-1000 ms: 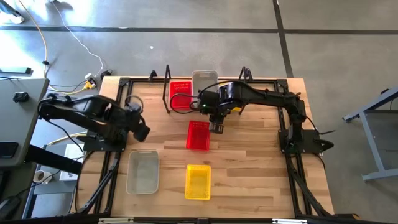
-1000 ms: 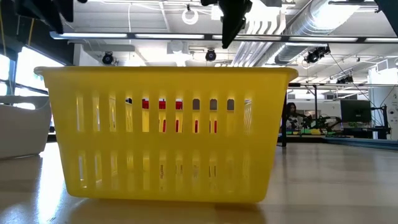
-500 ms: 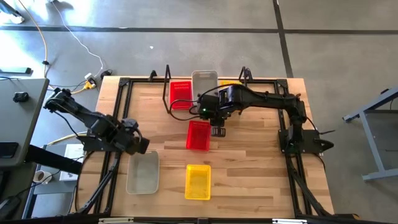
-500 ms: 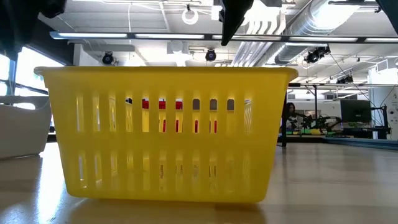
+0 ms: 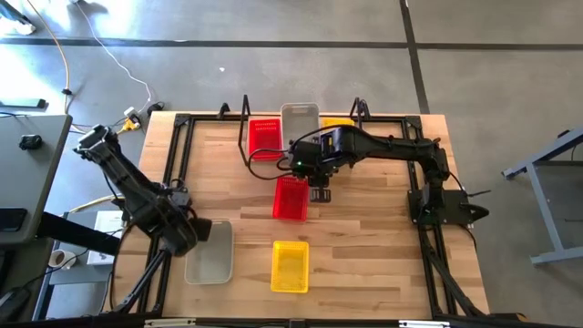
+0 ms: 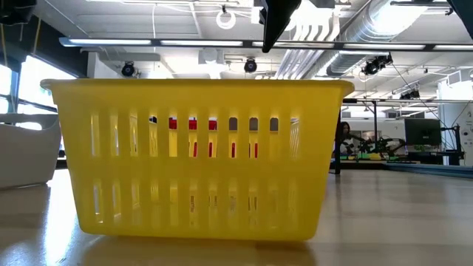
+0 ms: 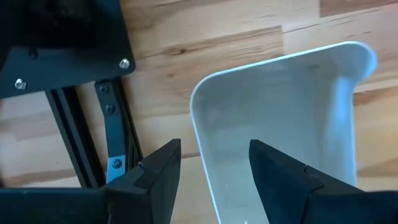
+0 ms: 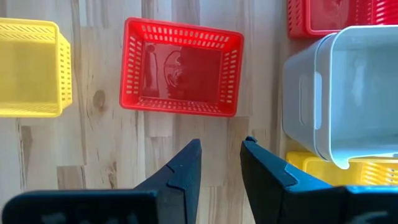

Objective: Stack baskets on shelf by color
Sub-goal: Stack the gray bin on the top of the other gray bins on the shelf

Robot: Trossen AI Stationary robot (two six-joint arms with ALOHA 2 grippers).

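My left gripper [image 7: 214, 174] is open over the far left corner of the clear-grey basket [image 5: 209, 252], one finger outside its left wall [image 7: 200, 149] and one over the inside, touching nothing that I can see. My right gripper [image 8: 221, 168] is open above bare table, just right of the loose red basket [image 8: 180, 74] [image 5: 291, 198]. A yellow basket [image 5: 291, 266] sits on its base near the table's near edge and fills the low view [image 6: 196, 159]. On the shelf [image 5: 244, 155] at the far edge stand a red [image 5: 265, 138], a clear-grey [image 5: 300, 121] and a yellow basket [image 5: 338, 122].
The black metal frame [image 5: 173, 173] runs along the table's left, right and far sides, and its rail [image 7: 115, 137] lies beside my left gripper. Bare wood spreads right of the yellow basket. Cables and a grey bench lie on the floor beyond the left edge.
My left arm has swung toward the table's near edge and come down over the clear-grey basket's far left corner. The baskets have stayed where they were.
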